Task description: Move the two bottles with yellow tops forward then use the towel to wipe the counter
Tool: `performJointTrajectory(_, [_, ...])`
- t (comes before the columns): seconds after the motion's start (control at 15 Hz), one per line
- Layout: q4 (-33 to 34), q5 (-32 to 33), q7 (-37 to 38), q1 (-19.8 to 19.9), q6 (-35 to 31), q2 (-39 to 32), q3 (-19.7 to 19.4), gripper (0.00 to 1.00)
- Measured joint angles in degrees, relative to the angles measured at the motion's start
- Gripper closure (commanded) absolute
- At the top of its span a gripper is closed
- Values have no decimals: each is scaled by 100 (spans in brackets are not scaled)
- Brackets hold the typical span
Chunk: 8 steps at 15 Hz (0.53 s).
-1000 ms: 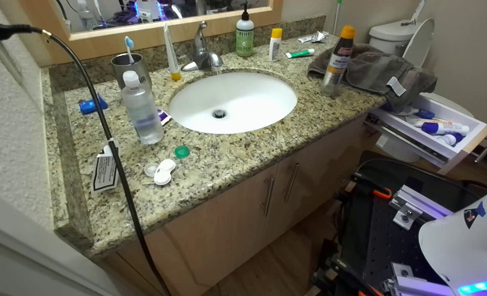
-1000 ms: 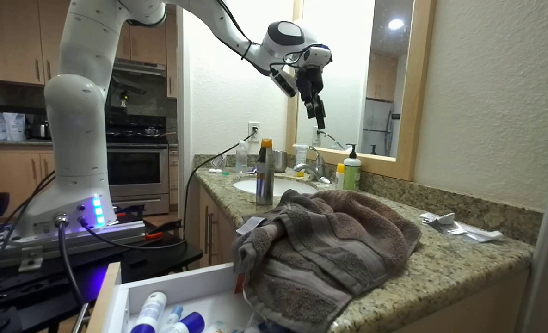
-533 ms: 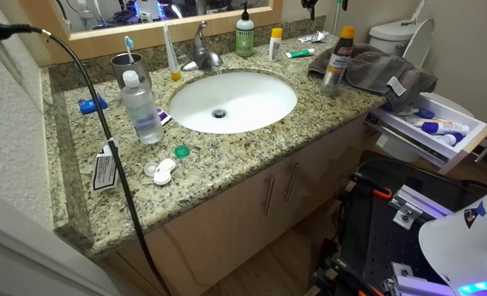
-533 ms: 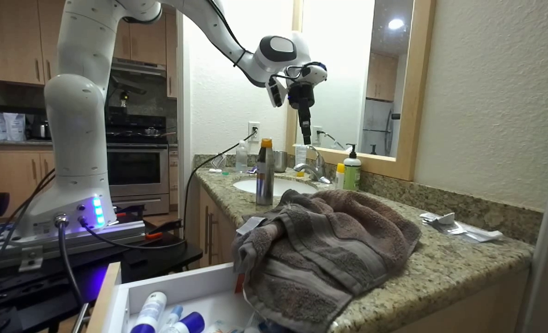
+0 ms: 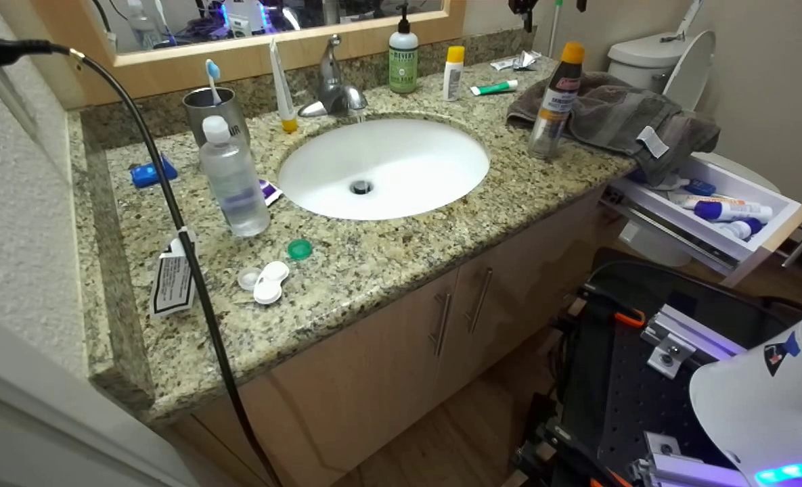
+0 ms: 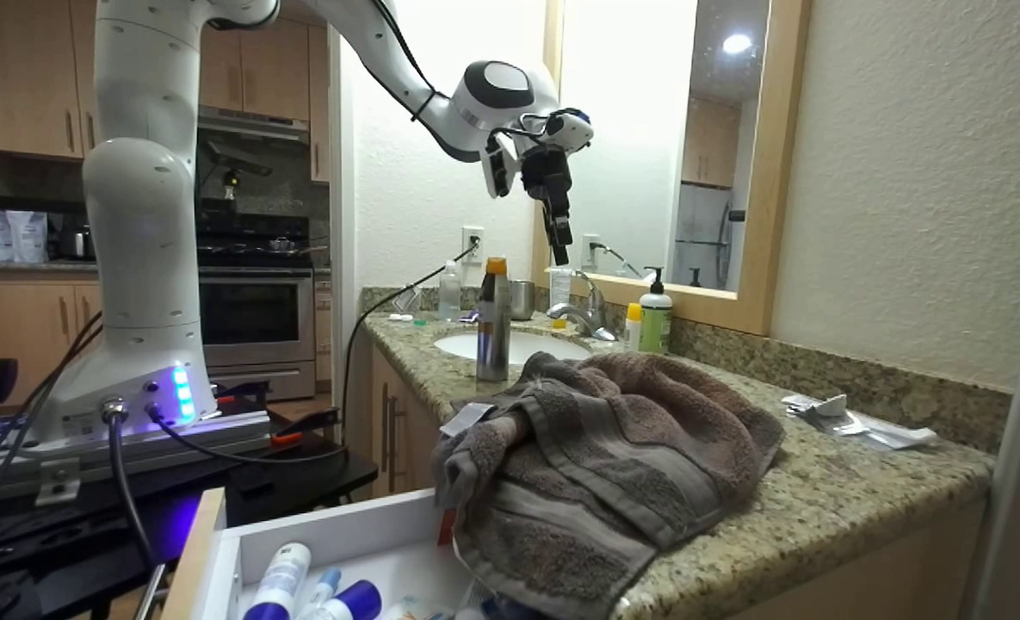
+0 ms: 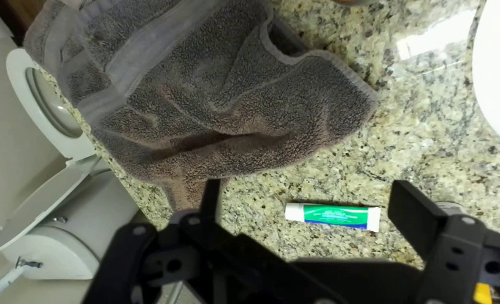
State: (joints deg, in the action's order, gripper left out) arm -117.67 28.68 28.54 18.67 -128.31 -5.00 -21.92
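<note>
The tall yellow-capped bottle (image 5: 555, 111) stands upright on the counter (image 5: 387, 253), just beside the crumpled towel (image 7: 216, 76); the small yellow-capped bottle (image 5: 452, 76) stands upright near the green soap bottle (image 5: 403, 64). Both exterior views show the towel draping over the edge at the open drawer (image 6: 337, 534). The wrist view shows the gripper (image 7: 305, 196), fingers spread wide and unclenched, above a green-and-white tube (image 7: 334, 215). In an exterior view the arm (image 6: 380, 43) appears, but the tube does not.

in an exterior view: soap (image 5: 403, 62), upper centre, "MEYER'S" | cup (image 5: 228, 113), upper left, "AIR" | dark bottle (image 5: 557, 103), upper right, print blurred | wrist view: tube (image 7: 334, 216), lower centre, unreadable
</note>
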Motion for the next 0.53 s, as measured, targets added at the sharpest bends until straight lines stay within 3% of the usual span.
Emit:
performJointTrajectory(0.13, [-10,-168,-230,-2,-38,-8,24,0])
performJointTrajectory(0.53, [-655,-1059,-1945,-23,-710,-1,225,0])
